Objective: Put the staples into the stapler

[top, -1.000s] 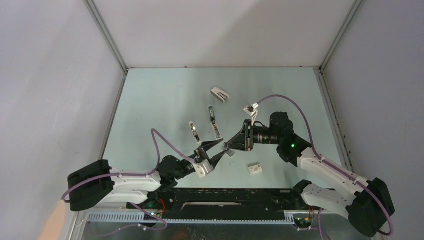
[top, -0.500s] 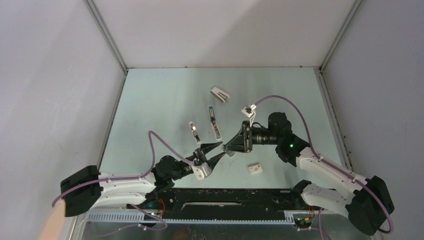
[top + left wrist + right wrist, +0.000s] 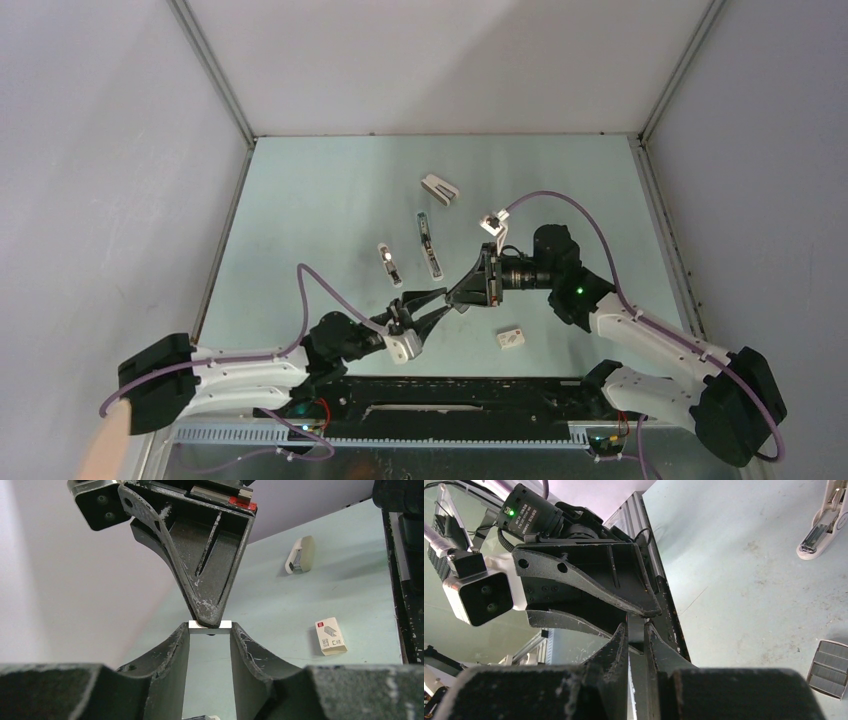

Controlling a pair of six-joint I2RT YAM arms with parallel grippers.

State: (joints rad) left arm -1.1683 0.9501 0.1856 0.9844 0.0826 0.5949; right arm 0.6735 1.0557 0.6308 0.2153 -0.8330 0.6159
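The staples [image 3: 224, 624], a small silver block, hang above the table near its front middle. My right gripper [image 3: 636, 626] is shut on the staples [image 3: 636, 630], pinching their flat faces. In the left wrist view it comes down onto the block from above. My left gripper [image 3: 210, 628] has its fingertips against the block's two ends. In the top view both grippers meet tip to tip, left gripper [image 3: 448, 300] against right gripper [image 3: 459, 297]. The stapler [image 3: 429, 243], slim and grey-green with a white end, lies flat behind them.
A small white-and-black object [image 3: 388, 264] lies left of the stapler. A white wedge-shaped stapler [image 3: 440, 189] sits farther back. A white staple box [image 3: 511, 338] lies near the front rail [image 3: 450, 392]. A cream-and-white stapler [image 3: 300, 555] lies beyond the box.
My left gripper's jaws have narrowed from wide open onto the ends of the staples. The right gripper has drifted slightly left, still holding the block.
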